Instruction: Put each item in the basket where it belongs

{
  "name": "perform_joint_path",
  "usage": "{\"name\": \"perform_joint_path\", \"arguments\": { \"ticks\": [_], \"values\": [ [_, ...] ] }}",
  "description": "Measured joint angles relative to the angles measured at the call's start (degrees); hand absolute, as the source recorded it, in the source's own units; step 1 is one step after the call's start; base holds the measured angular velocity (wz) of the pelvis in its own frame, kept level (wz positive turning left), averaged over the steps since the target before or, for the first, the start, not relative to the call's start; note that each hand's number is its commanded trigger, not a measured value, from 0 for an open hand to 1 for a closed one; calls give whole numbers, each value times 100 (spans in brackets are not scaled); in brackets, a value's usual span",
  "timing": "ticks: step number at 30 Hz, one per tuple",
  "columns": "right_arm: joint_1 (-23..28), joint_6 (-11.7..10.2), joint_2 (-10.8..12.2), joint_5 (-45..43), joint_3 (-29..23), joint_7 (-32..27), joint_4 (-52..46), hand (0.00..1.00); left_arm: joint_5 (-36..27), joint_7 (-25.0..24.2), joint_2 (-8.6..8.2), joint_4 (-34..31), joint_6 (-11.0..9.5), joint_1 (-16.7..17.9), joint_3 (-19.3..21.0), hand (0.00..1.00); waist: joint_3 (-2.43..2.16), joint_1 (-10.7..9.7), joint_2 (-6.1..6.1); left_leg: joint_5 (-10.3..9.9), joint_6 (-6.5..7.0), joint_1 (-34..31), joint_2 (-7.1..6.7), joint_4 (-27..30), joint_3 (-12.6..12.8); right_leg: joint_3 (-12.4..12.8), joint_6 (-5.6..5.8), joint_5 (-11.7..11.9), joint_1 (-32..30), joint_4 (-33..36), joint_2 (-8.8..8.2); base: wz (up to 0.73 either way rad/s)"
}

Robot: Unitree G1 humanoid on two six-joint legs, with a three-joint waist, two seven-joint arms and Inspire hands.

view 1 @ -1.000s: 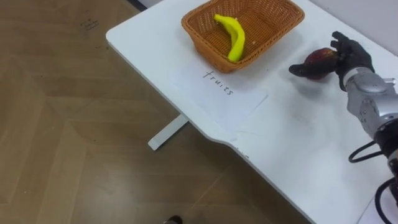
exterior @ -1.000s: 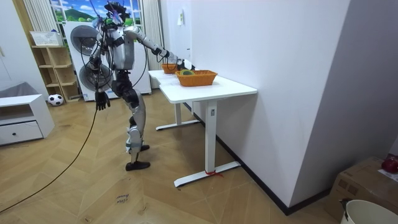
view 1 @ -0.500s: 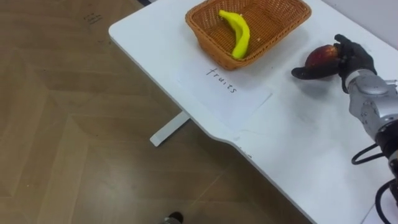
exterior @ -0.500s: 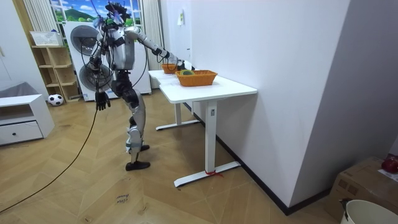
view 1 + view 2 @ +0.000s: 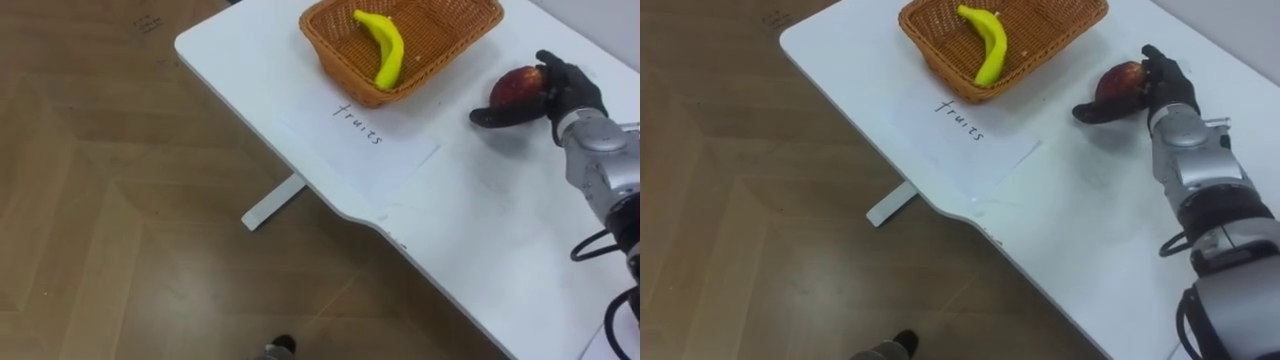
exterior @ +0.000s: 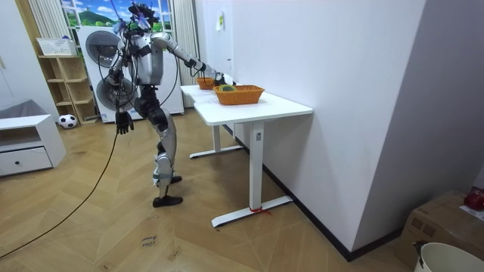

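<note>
The right hand is open round a red fruit. The fruit rests on the white counter, just to the right of the fruit basket. The left hand hangs down by the robot's side.

I think the job now is to put the red fruit in the fruit basket. To do it well, the hand should close on the fruit, then go left and a bit farther away, high enough to pass over the rim. It should stop over the bare part of the basket, not on top of the banana. Then it should go down low and let go softly, so the round fruit does not bounce or roll out.

Count them: one red fruit, one banana, one paper label lying near the fruit basket. In the room view the counter has two baskets, a far basket and a near basket.
</note>
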Motion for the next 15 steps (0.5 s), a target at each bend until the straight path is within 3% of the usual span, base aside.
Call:
{"name": "perform_joint_path", "arguments": {
  "ticks": [7,15],
  "values": [
    [0,-11,-248,-15,5,147,15,100,0,-5,-2,41,-33,-110,1,0,13,34,17,-2,-1,1,2,6,0,-5,-8,5,-4,-3,1,0],
    [1,-11,-354,-117,1,315,28,100,3,-94,-2,38,-24,-115,11,0,18,87,23,-2,-1,2,12,0,24,2,-9,5,-30,-4,-1,-3]
  ]
}}
